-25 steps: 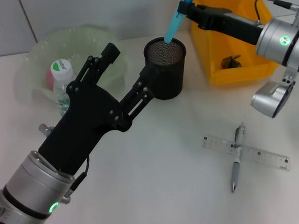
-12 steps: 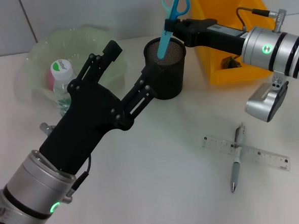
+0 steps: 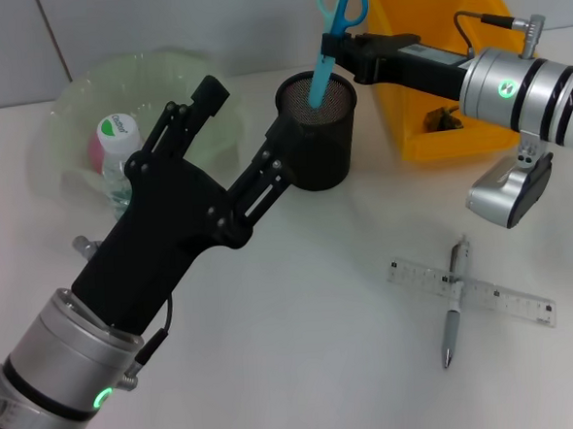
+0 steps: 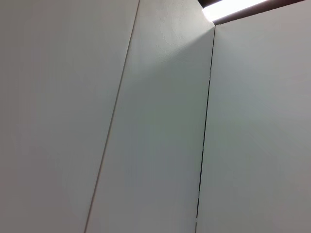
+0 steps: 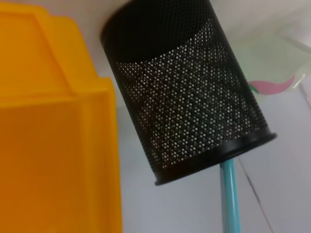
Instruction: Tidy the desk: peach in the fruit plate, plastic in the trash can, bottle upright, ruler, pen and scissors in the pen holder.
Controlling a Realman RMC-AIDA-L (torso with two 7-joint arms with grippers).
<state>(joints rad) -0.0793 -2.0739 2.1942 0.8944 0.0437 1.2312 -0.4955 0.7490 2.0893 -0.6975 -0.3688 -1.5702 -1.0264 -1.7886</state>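
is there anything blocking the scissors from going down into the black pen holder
Nothing visible blocks them. The right gripper holds the scissors over the pen holder, blade tips already inside its open rim. The left gripper is held clear of the holder, beside the opening, not over it.

Black mesh pen holder (image 3: 318, 130), blue scissors (image 3: 334, 32)

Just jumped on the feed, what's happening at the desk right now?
The right hand holds the blue scissors blade-down, tips inside the black mesh pen holder. The left hand hovers open, clear of the holder. The ruler and pen lie crossed on the table. The bottle stands upright by the fruit plate.
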